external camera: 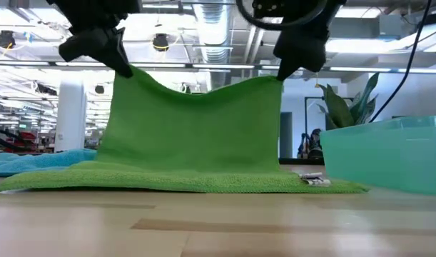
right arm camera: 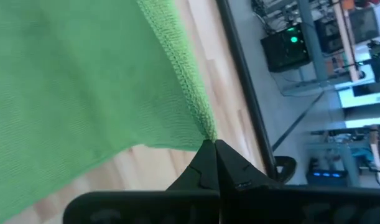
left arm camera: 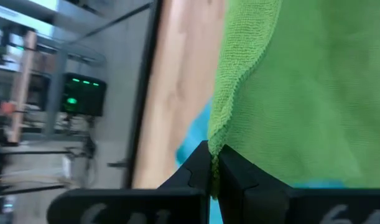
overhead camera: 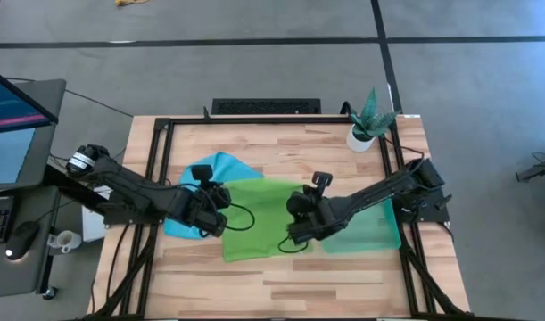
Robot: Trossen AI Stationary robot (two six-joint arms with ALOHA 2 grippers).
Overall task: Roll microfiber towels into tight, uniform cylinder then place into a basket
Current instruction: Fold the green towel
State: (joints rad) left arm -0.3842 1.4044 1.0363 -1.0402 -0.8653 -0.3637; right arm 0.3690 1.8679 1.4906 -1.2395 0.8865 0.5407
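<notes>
The lime green microfiber towel (overhead camera: 259, 214) is in the middle of the table, its top edge lifted and sagging between my two grippers. Its lower part (external camera: 182, 182) lies flat on the wood. My left gripper (external camera: 121, 66) is shut on one upper corner and my right gripper (external camera: 282, 70) on the other. The turquoise towel (overhead camera: 220, 167) lies flat at the left, partly under the green one. The translucent green basket (overhead camera: 379, 227) stands on the table's right side, beside the green towel. My left gripper pinches the green towel's upper left corner (left arm camera: 216, 140) between its two fingertips, slanting down from the left. The cloth hangs below the fingers. My right gripper pinches the upper right corner (right arm camera: 208, 129) between its fingertips, slanting down from the right. The cloth hangs from there to the table.
A small white plant pot (overhead camera: 361, 135) stands at the far right corner. A black frame (overhead camera: 156, 178) runs along the table's sides. Bare wood (overhead camera: 281, 281) lies toward the near edge. A desk with a monitor (overhead camera: 13, 107) is beyond the left edge.
</notes>
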